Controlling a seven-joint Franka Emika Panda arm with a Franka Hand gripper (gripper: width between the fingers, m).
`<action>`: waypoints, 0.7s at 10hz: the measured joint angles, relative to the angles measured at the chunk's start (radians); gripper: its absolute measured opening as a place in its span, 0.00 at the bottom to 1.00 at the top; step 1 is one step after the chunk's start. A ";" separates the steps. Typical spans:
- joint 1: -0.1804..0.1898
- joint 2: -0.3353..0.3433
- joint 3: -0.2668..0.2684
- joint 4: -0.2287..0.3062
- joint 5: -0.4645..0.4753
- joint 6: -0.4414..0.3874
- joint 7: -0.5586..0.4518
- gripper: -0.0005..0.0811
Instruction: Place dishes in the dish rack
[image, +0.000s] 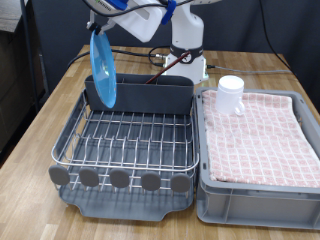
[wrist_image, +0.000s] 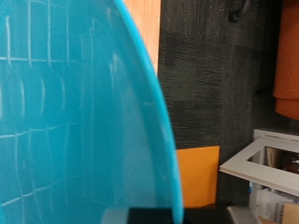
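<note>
The round light-blue plate stands on edge over the far left end of the dish rack, its lower rim by the dark grey utensil caddy. My gripper grips the plate's top edge. In the wrist view the plate fills half the picture and partly hides the fingers. The small white mug stands on the pink checkered cloth at the exterior view's right. The wire rack holds no other dish. The wooden spoon's handle sticks up out of the caddy.
A grey bin with pink checkered cloth sits right beside the rack. The robot base and cables stand behind the caddy. Wooden table lies at the exterior view's left.
</note>
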 joint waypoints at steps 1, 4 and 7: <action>0.002 0.021 0.005 0.019 -0.001 -0.004 -0.016 0.03; 0.002 0.093 0.003 0.051 -0.007 0.022 -0.054 0.03; -0.002 0.145 -0.009 0.053 -0.055 0.085 -0.061 0.03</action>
